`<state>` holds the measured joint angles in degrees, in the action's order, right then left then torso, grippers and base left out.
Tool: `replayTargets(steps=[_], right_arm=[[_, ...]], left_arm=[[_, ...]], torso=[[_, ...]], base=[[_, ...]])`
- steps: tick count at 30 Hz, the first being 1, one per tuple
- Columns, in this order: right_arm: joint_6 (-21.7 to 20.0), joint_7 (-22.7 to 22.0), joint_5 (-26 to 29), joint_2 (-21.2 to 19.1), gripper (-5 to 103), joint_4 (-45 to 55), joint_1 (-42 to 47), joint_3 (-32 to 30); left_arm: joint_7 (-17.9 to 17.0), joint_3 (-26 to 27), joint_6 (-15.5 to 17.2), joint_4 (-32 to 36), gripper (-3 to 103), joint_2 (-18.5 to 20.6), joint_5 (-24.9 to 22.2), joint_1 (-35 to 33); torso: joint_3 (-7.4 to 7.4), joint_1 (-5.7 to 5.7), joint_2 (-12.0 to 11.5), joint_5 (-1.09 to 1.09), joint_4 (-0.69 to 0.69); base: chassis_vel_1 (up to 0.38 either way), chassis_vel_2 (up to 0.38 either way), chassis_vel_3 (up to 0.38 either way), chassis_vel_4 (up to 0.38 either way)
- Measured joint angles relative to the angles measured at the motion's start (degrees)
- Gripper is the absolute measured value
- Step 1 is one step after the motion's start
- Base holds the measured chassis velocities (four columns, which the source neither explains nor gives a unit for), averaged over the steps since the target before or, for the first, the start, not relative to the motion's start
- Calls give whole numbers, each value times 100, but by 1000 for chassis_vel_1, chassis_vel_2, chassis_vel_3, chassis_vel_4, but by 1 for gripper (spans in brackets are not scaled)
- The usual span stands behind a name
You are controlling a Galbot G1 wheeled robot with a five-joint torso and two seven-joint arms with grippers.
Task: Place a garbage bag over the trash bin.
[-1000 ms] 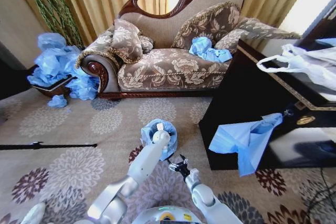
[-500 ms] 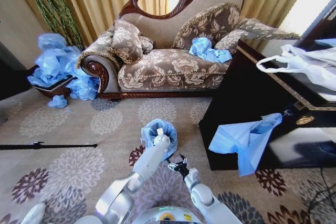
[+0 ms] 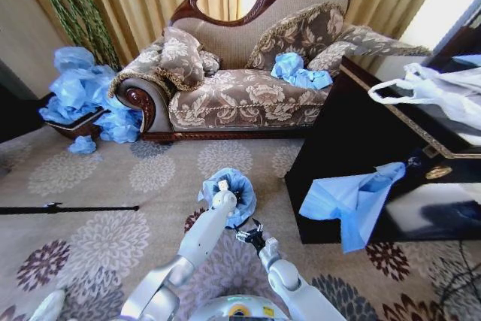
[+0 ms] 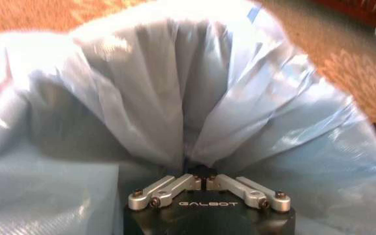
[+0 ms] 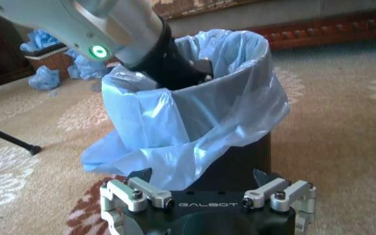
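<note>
In the head view, the trash bin (image 3: 242, 219) stands on the patterned carpet (image 3: 98, 238) in front of the sofa (image 3: 240, 73), with the garbage bag (image 3: 239, 186) already draped over its mouth. The left pincer (image 3: 229, 199) reaches down into the bag opening from the near side. The right pincer (image 3: 249, 235) waits just beside the bin, low and close to the robot. To the right stands a dark cabinet (image 3: 353, 140).

In the left wrist view, the left pincer (image 4: 201, 178) has its two fingers pressed together on a gathered fold of the garbage bag (image 4: 195, 98), whose pleats spread away from that point.

In the right wrist view, the right pincer (image 5: 207, 196) has its fingers spread wide, and it holds nothing. Just beyond it is the black trash bin (image 5: 240, 164), and the garbage bag (image 5: 195, 112) hangs over the rim and down the near side. The left arm (image 5: 109, 24) enters the bag from above.
</note>
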<state>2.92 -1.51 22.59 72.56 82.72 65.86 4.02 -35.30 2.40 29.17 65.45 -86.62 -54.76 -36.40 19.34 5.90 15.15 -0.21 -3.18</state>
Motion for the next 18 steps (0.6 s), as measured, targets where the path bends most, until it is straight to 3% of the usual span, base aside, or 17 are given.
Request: replayTargets(steps=[7, 13, 18], right_arm=[[2, 10, 8, -29, 100, 3, -7, -17], [4, 22, 8, 6, 100, -31, -46, 12], [3, 21, 17, -4, 100, -33, -50, 15]], left_arm=[[-14, -48, 69, 517, 0, 184, 104, -88], [396, -12, -237, -163, 0, -143, 268, 266], [431, 18, -294, -608, 0, -329, 326, 439]], torso=[[-1, -1, 1, 1, 3], [-1, -1, 2, 1, 1], [-1, -1, 2, 1, 1]], base=[[0, 0, 0, 0], [0, 0, 0, 0], [0, 0, 0, 0]])
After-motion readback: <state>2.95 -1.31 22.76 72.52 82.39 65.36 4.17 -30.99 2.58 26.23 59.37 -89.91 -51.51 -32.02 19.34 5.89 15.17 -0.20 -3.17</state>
